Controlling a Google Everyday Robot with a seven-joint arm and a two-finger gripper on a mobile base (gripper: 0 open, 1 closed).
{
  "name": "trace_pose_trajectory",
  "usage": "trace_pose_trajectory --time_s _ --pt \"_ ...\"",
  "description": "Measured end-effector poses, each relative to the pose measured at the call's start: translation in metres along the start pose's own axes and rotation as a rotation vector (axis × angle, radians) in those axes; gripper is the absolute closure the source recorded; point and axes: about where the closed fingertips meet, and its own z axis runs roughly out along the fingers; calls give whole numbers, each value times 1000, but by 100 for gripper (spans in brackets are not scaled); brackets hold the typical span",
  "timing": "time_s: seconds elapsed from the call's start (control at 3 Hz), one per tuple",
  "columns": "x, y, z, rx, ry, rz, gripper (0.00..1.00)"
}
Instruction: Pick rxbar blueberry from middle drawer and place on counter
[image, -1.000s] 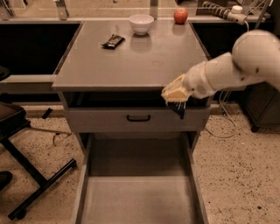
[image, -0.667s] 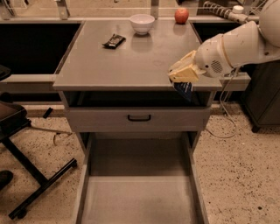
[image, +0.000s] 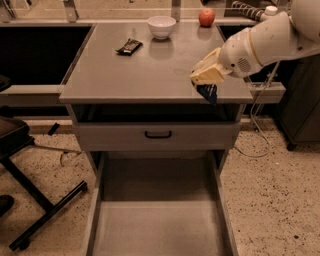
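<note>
Navy-wrapped rxbar blueberry (image: 209, 94) is held pinched in the gripper (image: 205, 85) over the front-right edge of the counter (image: 140, 75); lowering and release are called for.

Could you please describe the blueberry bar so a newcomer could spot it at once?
Start at the grey counter above the drawers and go to its front right corner, where the tool hovers. The rxbar blueberry is the dark blue wrapper hanging from that tool; the other dark bar lies flat at the back left.
</note>
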Motion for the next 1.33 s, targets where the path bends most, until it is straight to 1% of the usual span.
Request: trace_pose_trajectory --time_s 0.33,0.67,1.0,1.33 --pt "-29 -36 11 12 -3 -73 100" --pt "-61 -68 29 43 -30 -154 100" --pt "-69 -94 44 115 -51 -176 100" --pt "-63 -120 64 163 -51 -156 100"
